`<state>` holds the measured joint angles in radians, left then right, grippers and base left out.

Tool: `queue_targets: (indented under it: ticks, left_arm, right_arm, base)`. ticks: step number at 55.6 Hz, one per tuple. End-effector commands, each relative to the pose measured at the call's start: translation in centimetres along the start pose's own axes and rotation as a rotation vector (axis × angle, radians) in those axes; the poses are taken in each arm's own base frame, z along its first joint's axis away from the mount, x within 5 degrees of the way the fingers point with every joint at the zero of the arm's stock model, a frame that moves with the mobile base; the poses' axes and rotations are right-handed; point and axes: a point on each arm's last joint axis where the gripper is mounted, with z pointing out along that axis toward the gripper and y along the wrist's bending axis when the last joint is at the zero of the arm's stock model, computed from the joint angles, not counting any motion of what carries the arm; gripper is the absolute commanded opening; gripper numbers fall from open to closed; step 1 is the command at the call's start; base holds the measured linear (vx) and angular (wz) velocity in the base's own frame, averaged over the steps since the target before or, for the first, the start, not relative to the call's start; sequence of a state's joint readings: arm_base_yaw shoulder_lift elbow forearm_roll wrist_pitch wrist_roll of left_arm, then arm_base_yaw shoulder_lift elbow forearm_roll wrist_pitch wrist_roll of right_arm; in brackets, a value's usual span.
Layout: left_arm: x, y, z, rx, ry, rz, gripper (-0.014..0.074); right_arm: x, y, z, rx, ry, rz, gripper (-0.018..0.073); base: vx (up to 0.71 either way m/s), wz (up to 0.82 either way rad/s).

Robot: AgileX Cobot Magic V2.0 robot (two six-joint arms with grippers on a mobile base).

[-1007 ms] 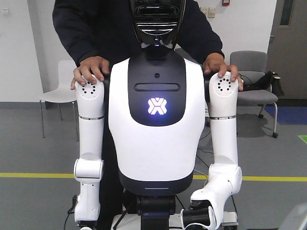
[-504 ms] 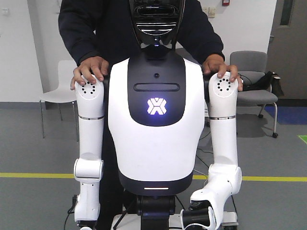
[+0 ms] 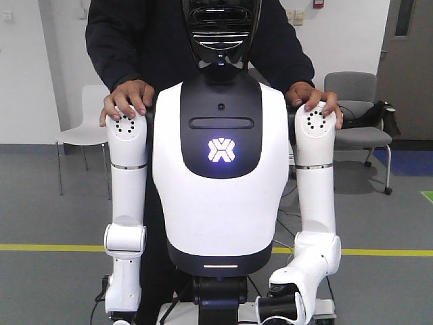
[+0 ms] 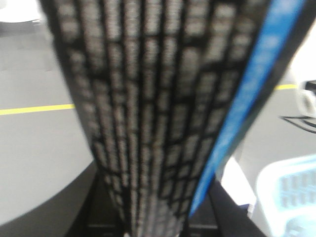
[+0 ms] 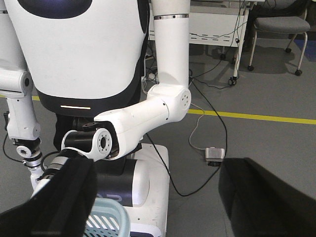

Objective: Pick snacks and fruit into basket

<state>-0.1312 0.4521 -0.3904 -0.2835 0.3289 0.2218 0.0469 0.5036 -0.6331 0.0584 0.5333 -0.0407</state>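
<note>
Progress looks to be at its start, judging from these views: apart from one snack packet in the left end effector, no snacks and no fruit show anywhere, so I cannot say where they lie. The pale blue basket [image 5: 111, 222] appears at the bottom edge of the right wrist view, just beside the white base of a white humanoid robot [image 3: 220, 203]. Only its rim and slatted wall are visible. What it rests on and what it holds are cut off, though the small part of the interior that shows has nothing in it.

The right end effector [image 5: 158, 173] has its two dark fingers spread wide apart with only grey floor [image 5: 276, 79], a cable, the white base and the basket's rim showing between them, so it carries nothing. In the left wrist view a blurred dark ribbed snack packet with a blue stripe fills most of the frame. The left end effector is clamped on it.

A person [image 3: 135, 40] stands behind the humanoid with both hands on its shoulders. As far as I can judge, one snack is picked up, and the other goods must first come into view.
</note>
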Motion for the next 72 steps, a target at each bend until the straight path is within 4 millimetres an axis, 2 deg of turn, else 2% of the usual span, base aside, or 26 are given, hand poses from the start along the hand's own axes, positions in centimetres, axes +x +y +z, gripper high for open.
queue_targets:
  ticks: [1, 5, 10, 19, 28, 38, 50, 60, 72]
  left_arm:
    - [-2.0, -0.8, -0.4, 0.074, -0.127, 0.016, 0.0151]
    - [-2.0, -1.7, -0.5, 0.16, -0.134, 0.014, 0.0151]
    - [-1.9, -2.7, -0.7, 0.264, -0.137, 0.1, 0.0153]
    - [-1.4, -5.5, -1.1, 0.573, -0.112, 0.21, 0.0154]
    - [-1.6, -7.4, -0.1, 0.791, -0.137, 0.203, 0.0154]
    - [-1.7, -8.7, 2.0, 0.914, -0.095, 0.223, 0.0154]
    - [-2.6, -11.3, 4.4, 1.055, -0.049, 0.309, 0.0162]
    - [-1.6, -14.8, 6.4, 1.112, 0.037, 0.38, 0.017]
    - [-0.5, -17.7, 7.8, 1.135, 0.108, 0.432, 0.0184]
  right_arm:
    - [-1.5, -0.1, -0.4, 0.009, -0.103, 0.0, 0.0564]
    - [-1.5, -0.1, -0.4, 0.01, -0.103, -0.003, 0.0564]
    - [-1.5, -0.1, -0.4, 0.01, -0.102, -0.003, 0.0564]
    - [-1.5, -0.1, -0.4, 0.009, -0.099, -0.004, 0.0564]
    - [-1.4, -0.1, -0.4, 0.009, -0.084, -0.004, 0.0564]
    - [-1.3, -0.1, -0.4, 0.008, -0.075, -0.005, 0.0564]
    - [-1.1, -0.1, -0.4, 0.008, -0.053, -0.005, 0.0564]
    - [-1.1, -0.1, -0.4, 0.007, -0.05, -0.008, 0.0564]
    - [-1.1, -0.1, -0.4, 0.007, -0.05, -0.008, 0.0564]
  base:
    - [0.0, 0.0]
    - [0.0, 0.0]
    - [0.0, 0.0]
    - [0.0, 0.0]
    - [0.0, 0.0]
    - [0.0, 0.0]
    - [0.0, 0.0]
    - [0.0, 0.0]
    - [0.0, 0.0]
